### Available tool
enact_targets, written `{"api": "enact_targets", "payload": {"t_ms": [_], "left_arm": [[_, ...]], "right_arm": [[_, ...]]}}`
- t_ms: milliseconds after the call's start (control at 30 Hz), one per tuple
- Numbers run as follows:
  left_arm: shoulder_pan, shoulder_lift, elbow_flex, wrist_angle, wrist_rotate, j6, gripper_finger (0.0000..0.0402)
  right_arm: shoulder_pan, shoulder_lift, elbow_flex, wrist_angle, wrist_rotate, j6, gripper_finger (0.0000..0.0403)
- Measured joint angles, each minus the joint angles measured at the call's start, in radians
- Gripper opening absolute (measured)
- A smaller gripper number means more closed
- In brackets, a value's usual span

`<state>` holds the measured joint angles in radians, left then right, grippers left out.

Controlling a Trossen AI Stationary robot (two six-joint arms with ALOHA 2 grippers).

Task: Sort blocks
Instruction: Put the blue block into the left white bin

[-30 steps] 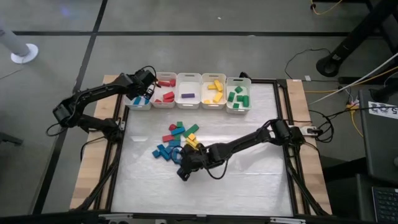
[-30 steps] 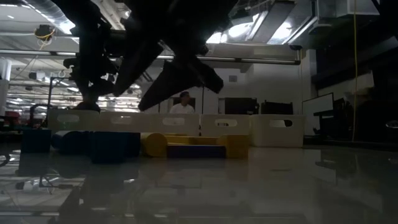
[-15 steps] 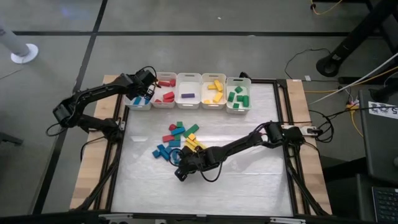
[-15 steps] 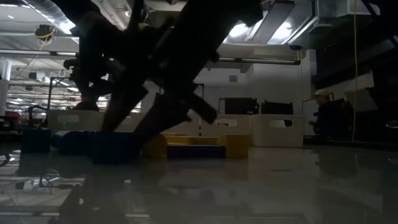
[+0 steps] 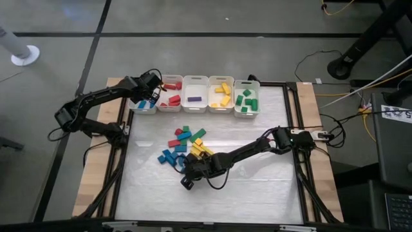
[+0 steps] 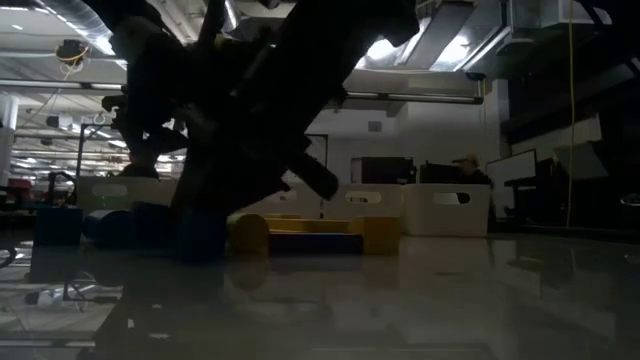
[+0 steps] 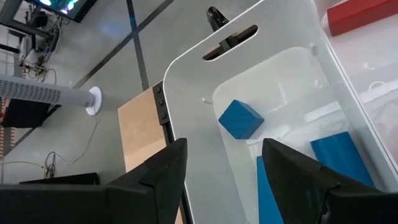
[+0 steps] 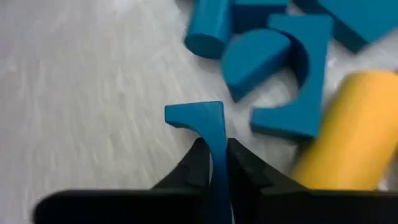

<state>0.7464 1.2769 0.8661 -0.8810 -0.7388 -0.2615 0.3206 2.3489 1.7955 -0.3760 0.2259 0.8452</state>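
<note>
A pile of small blocks in blue, red, green and yellow lies mid-table. My right gripper stands at the pile's near edge, shut on a blue arch-shaped block. Beside that block lie other blue pieces and a yellow cylinder. My left gripper hangs open over the leftmost white bin, which holds blue blocks. Nothing is between its fingers. My right gripper pinches a thin leg of the blue arch block between its two fingers. The fingers slant down at it from the table's right side. In the low view the block sits at table level under the gripper.
Five white bins stand in a row along the far edge: blue, red, purple, yellow and green. The white mat in front of the pile and to its right is bare.
My right gripper has sunk toward the table and moved a little toward the near left, at the pile's near edge. Its fingers, apart before, have shut on a blue block there.
</note>
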Motion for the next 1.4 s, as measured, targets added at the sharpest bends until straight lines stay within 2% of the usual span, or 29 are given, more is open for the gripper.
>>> {"api": "enact_targets", "payload": {"t_ms": [167,267,467,633,800,933,1167,1400], "left_arm": [[0.0,0.0,0.0,-0.001,0.0,0.0,0.0196],[0.0,0.0,0.0,-0.027,0.013,0.004,0.0196],[0.0,-0.031,0.002,-0.18,0.047,0.039,0.0196],[0.0,-0.113,0.002,-0.291,0.049,-0.04,0.0196],[0.0,-0.246,0.002,-0.294,0.065,-0.078,0.0196],[0.0,-0.348,0.002,-0.272,0.207,-0.08,0.0196],[0.0,-0.475,0.002,-0.118,0.558,-0.155,0.0196],[0.0,-0.506,0.002,0.063,0.733,-0.22,0.0196]], "right_arm": [[0.0,0.006,0.057,-0.019,-0.012,-0.088,0.003],[-0.007,0.005,0.128,-0.075,-0.012,-0.141,0.0044],[-0.058,0.003,0.26,-0.185,-0.005,-0.316,0.0032],[-0.143,0.001,0.342,-0.194,0.0,-0.454,0.0032],[-0.248,0.001,0.361,-0.149,0.0,-0.542,0.004],[-0.333,0.001,0.361,-0.094,0.0,-0.622,0.0033],[-0.442,0.001,0.361,0.038,0.0,-0.814,0.0038],[-0.473,0.001,0.361,0.044,0.01,-1.007,0.0037]]}}
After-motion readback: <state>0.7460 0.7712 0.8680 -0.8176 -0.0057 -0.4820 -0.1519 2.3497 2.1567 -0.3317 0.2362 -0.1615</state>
